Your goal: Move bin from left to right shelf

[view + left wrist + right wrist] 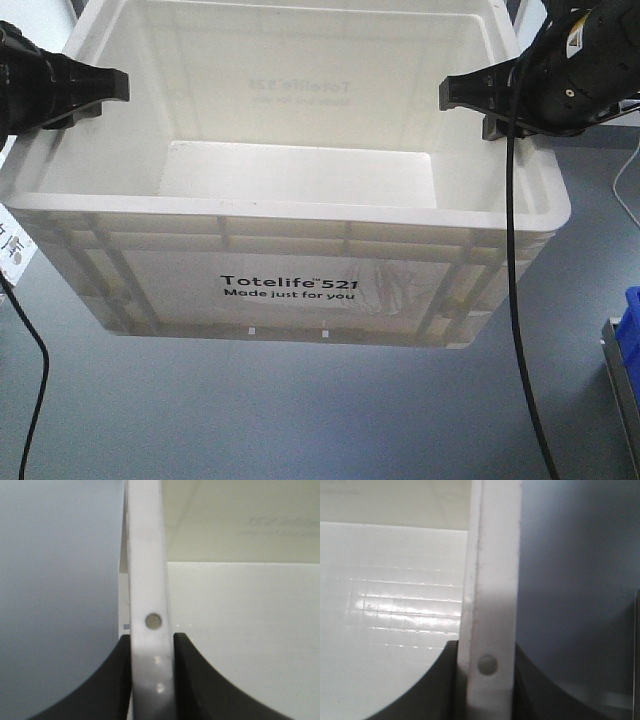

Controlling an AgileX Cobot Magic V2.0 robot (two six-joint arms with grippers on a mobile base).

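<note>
1. Tote in transit: the white bin [290, 290], its "Totelife 521" print facing the camera, hangs between the robot's two arms above grey floor [250, 420]. No shelf shows beneath it.
2. The left gripper [112, 88] is clamped on the bin's left rim [150, 580]. The wrist view shows its black fingers [107, 685] pressed against both faces of that thin white edge.
3. The right gripper [452, 95] is likewise clenched on the right rim [492, 555], its fingers [540, 685] pinching the plastic on either side of a small round hole [487, 665].
4. The bin looks empty, with only its pale base showing.
5. Main hazard: each hold is a narrow pinch on a smooth lip. If the arms travel unevenly, the tote could twist, slip out of one pinch and drop on that side.
6. Second hazard: a black cable [515, 300] drapes across the bin's front right corner and could snag during the move.
7. A blue bin [628, 325] sits at the right edge of the frame, beside what may be a shelf frame, though the view cuts it off. A low swing to the right could strike it.
</note>
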